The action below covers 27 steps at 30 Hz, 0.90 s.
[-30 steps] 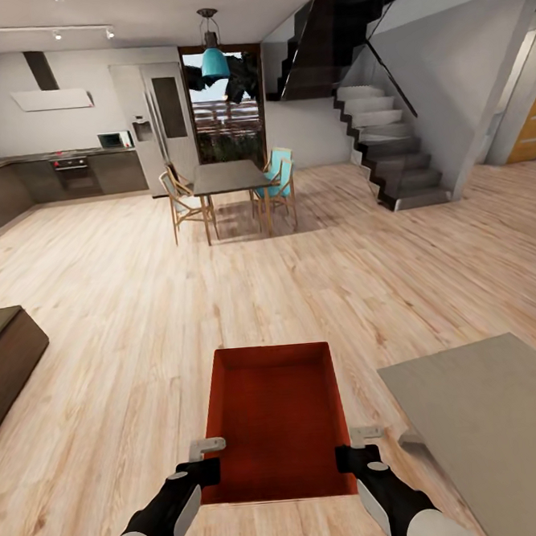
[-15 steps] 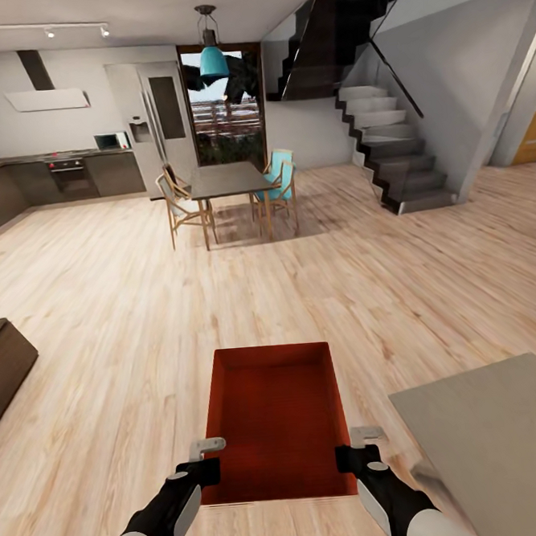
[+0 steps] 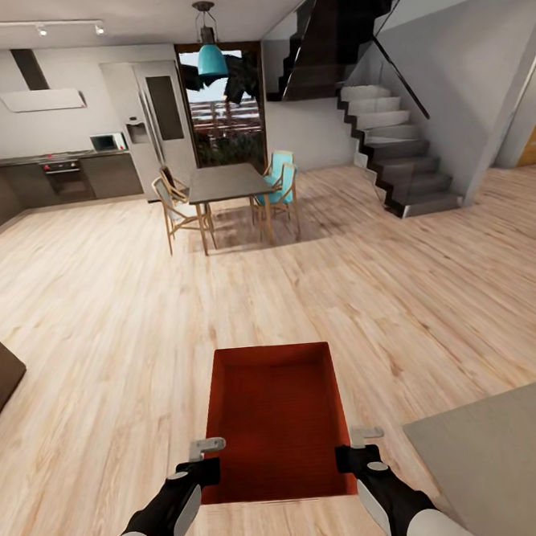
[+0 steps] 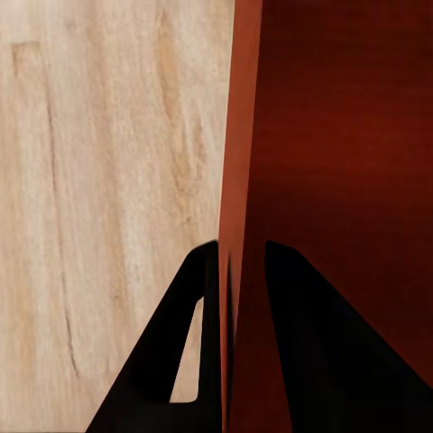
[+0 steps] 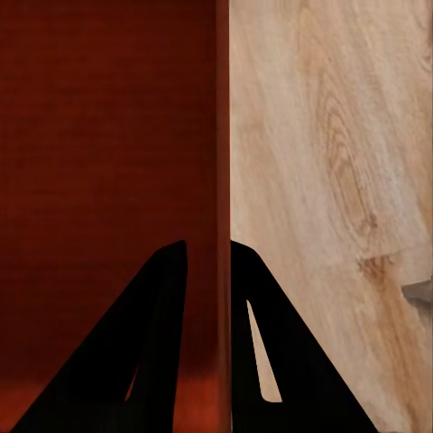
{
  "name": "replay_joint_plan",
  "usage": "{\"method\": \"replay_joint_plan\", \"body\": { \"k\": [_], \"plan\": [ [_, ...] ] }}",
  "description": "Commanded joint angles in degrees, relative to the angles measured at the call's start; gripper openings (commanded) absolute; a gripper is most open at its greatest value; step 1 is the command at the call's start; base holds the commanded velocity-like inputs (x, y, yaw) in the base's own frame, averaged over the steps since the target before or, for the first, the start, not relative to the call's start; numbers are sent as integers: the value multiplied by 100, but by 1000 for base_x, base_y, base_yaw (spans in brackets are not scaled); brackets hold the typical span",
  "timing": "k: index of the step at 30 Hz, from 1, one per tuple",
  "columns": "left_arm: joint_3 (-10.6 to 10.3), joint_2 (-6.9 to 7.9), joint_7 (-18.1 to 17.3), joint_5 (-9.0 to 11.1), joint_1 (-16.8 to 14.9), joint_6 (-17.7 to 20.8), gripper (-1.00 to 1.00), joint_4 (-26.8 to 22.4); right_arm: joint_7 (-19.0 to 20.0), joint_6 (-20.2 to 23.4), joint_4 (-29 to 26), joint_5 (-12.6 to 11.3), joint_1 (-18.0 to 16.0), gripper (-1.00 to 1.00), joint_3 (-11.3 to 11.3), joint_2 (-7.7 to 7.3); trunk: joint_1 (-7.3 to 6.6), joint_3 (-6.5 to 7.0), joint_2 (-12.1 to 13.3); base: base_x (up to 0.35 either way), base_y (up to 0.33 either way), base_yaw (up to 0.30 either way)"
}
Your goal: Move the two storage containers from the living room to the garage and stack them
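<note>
You've got the storage container (image 3: 276, 416) carried out front at 6 o'clock in the head view, left gripper (image 3: 207, 461) clenched on its left wall and right gripper (image 3: 356, 448) on its right wall — thin rim pinches, both. That's the risk: drive rough across the wood floor (image 3: 102, 313) or let one arm drift and a wall could slip out, tipping it. Also watch the grey slab (image 3: 501, 459) at 4 o'clock and the dining table (image 3: 227, 181) at 12. Bin's empty — just the ribbed red bottom.
</note>
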Motion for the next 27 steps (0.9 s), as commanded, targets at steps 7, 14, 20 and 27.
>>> {"method": "replay_joint_plan", "body": {
  "k": [7,14,20,27],
  "plan": [
    [-90,50,52,-32,3,39,-100,1,-211,0,-292,101,-7,-100,-54,-131,6,-11,-10,339,0,0],
    [-91,50,52,-32,3,39,-100,0,-222,53,-292,98,-7,-100,-57,-128,6,-11,-10,339,0,0],
    [-90,50,52,-32,3,39,-100,4,-220,5,-292,97,-7,-100,-54,-131,6,-11,-10,339,0,0],
    [-90,50,52,-32,3,39,-100,2,-214,5,-292,97,-7,-100,-54,-134,6,-11,-10,339,0,0]
  ]
}}
